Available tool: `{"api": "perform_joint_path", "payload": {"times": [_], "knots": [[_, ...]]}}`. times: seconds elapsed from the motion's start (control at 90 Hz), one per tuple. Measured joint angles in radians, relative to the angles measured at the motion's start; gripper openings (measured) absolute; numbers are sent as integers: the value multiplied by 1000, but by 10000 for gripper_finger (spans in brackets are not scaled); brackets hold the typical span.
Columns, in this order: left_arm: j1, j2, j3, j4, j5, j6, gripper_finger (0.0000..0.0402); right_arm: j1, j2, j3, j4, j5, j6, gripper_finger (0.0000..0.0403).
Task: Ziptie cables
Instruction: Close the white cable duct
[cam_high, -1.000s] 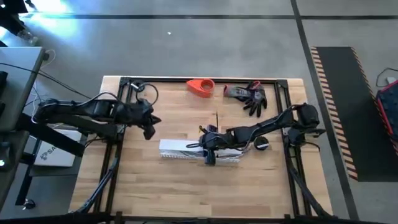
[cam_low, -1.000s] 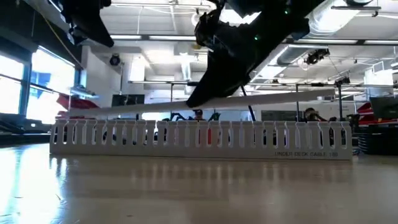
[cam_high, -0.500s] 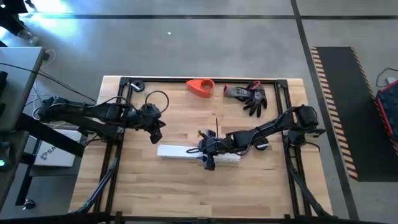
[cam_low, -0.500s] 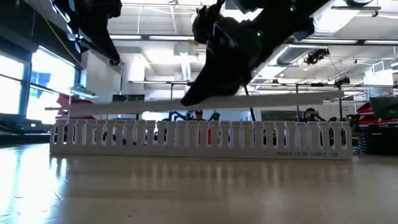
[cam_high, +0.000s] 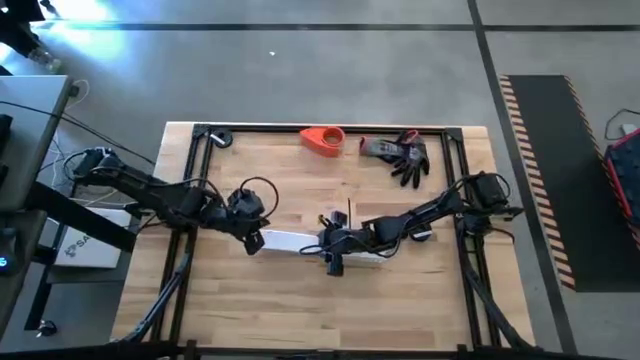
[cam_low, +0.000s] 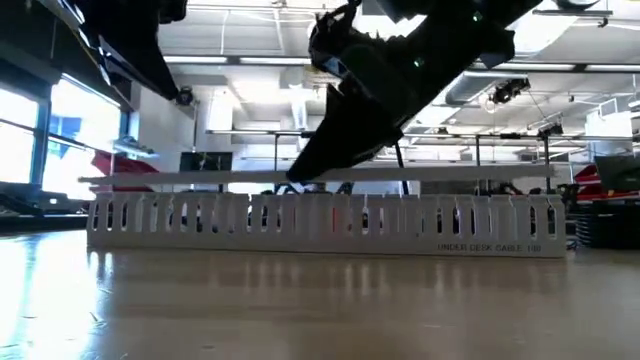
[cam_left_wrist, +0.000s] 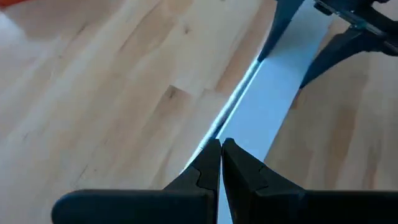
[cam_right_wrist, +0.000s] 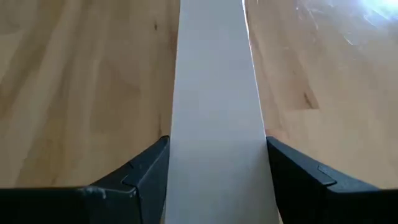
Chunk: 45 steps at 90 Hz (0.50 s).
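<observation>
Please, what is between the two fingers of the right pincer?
In the right wrist view, the flat white strip lies between the right pincer's fingers, filling the gap from one finger to the other.

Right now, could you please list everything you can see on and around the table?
channel: one, white, slotted, mid-table
strip: one, flat, white, held just above the channel
tape roll: one, orange-red, far edge of table
glove: one, dark, far edge, beside the tape roll
round object: one, dark with a white middle, near the right arm
table: one, pale wood, black frame
left gripper: shut, at the strip's left end
right gripper: fingers either side of the strip, near mid-channel
Black cables can be made out along both arms.
</observation>
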Motion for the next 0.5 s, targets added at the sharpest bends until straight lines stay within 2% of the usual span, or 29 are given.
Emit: {"api": "perform_joint_path", "payload": {"times": [0.367, 0.5], "knots": [[-47, 35, -1, 7, -38, -31, 0, -16, -1, 0, -35, -10, 19, 208], [-63, 75, -39, 65, -31, -36, 0, -16, -1, 0, -37, -21, 24, 208]]}}
